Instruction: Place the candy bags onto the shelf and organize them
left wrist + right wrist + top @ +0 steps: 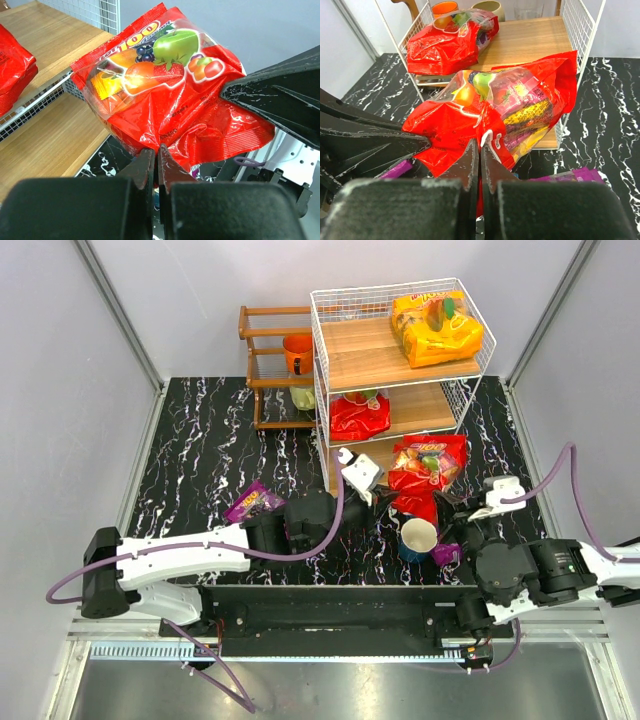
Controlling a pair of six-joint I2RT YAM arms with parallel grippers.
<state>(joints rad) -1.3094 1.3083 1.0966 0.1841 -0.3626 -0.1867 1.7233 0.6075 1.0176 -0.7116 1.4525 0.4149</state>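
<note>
Grey walls box in the black marbled worktop [200, 450] on three sides, with open room at centre left. The shelf [360, 358] stands upper centre-right, its front open. An orange-yellow candy bag [435, 328] lies on the top tier and a red candy bag [360, 415] on the middle one.

At the bottom tier's front edge hangs the held red candy bag [175, 100], printed "100" above its fruit pictures. The left gripper [156, 160] and the right gripper [480, 155] both pinch its lower edge, jaws narrow.

A blue cup [418, 538] and a purple candy bag [446, 554] crowd the space below. Another purple candy bag [254, 503] lies centre left. A brown rack [270, 360] stands just left of the shelf.
</note>
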